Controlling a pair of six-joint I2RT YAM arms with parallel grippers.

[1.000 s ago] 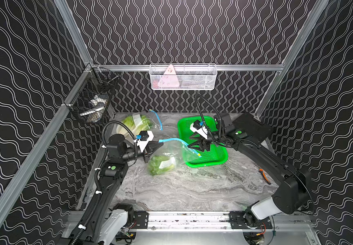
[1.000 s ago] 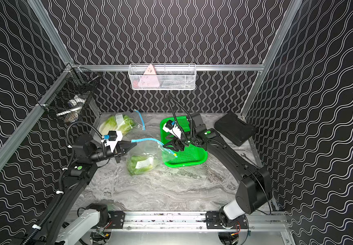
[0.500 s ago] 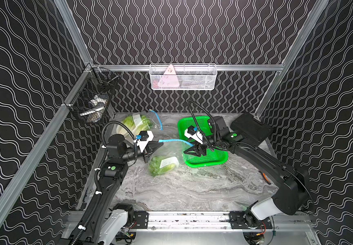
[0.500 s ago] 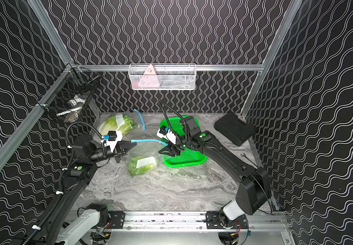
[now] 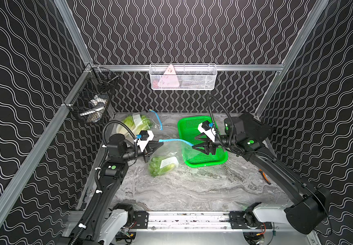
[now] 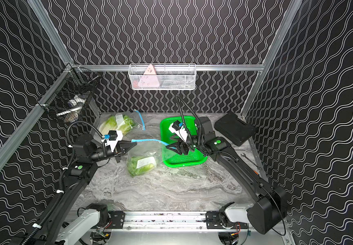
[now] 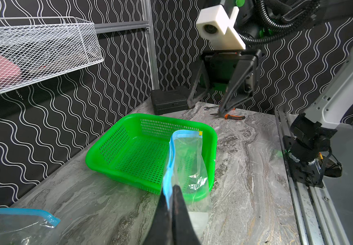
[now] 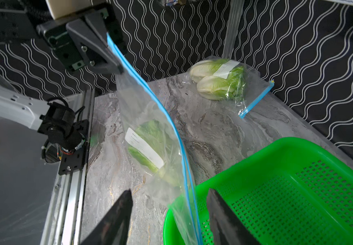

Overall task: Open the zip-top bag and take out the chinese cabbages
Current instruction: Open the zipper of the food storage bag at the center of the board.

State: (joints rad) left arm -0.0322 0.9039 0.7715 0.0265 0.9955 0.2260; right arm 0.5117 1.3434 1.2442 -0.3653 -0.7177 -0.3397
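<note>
Since a second ago, right end effector has risen a little over the green basket, at the zip-top bag. Its jaws sit half-wide astride the blue zip strip, not pinching. Strip's other end is clamped in left end effector. One chinese cabbage hangs inside, below it. Zip looks shut. Second bag behind holds two more. None out.

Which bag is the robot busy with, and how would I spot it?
Start at the green mesh basket. The zip-top bag draped over its rim is the one. Unlike the other bag lying by the back wall, it hangs by its blue zip strip from the left gripper, one chinese cabbage inside.
</note>
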